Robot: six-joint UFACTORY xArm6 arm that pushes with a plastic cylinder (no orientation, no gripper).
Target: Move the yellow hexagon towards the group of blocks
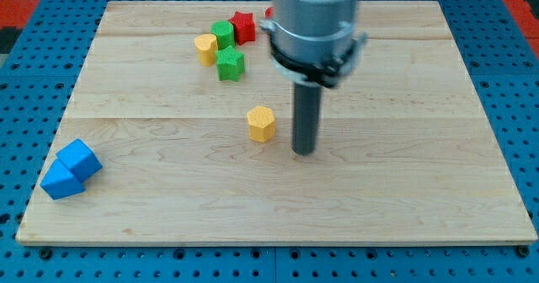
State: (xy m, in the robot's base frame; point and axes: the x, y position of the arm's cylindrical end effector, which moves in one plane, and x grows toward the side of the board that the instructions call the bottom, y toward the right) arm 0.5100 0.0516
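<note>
The yellow hexagon lies alone near the middle of the wooden board. My tip rests on the board just to the view's right of it and slightly lower, a small gap apart. The group of blocks sits toward the view's top, left of centre: a yellow block, a green block, a green star-like block and a red star-like block. A bit of another red block shows beside the arm's body.
Two blue blocks lie touching each other near the board's lower left corner. The arm's grey body hides part of the board's top middle. A blue perforated table surrounds the board.
</note>
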